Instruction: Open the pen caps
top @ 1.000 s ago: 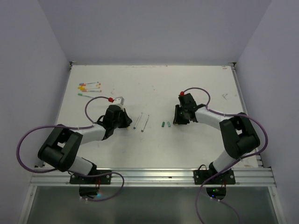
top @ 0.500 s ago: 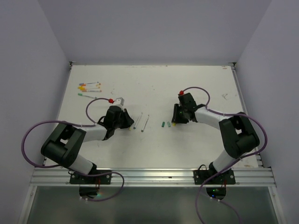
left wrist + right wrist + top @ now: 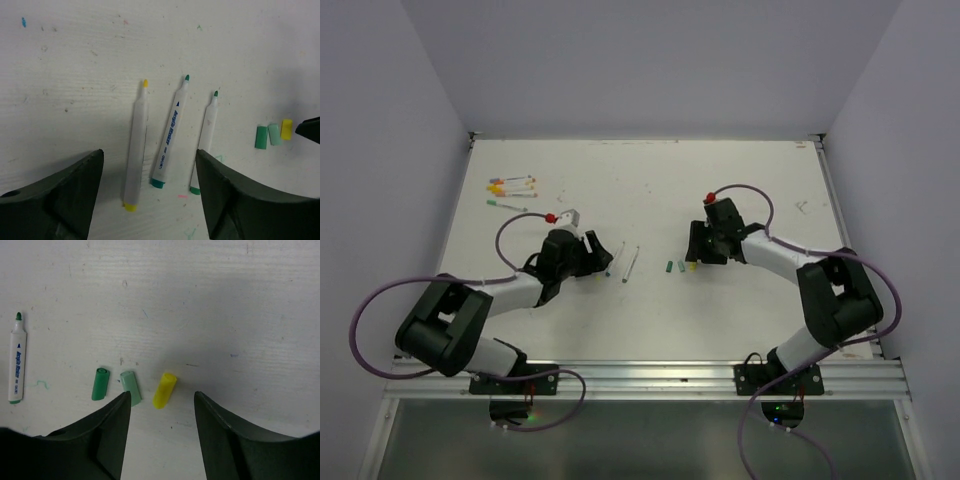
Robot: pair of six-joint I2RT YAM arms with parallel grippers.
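Three uncapped pens lie side by side below my left gripper (image 3: 149, 156): a yellow-tipped pen (image 3: 136, 145), a green pen (image 3: 171, 132) and a paler green pen (image 3: 205, 142). This gripper is open with nothing in it, and its fingers straddle the pens' rear ends. Three loose pen caps lie in a row in front of my right gripper (image 3: 161, 395): dark green (image 3: 100, 384), pale green (image 3: 130, 386) and yellow (image 3: 164, 389). The right gripper is open, with the yellow cap lying free just ahead of its fingertips. From above, the left gripper (image 3: 605, 258) and right gripper (image 3: 694, 257) face each other across the pens and caps (image 3: 674, 267).
Several capped pens (image 3: 510, 185) with yellow, orange, red and green ends lie at the table's far left. Purple cables loop from both arms. White walls close in the table (image 3: 650, 320) on three sides. Small ink marks dot the surface.
Both grippers have gone from shut to open. The yellow cap now lies on the table beside the green caps, and the yellow-tipped pen lies free beside the other two pens.
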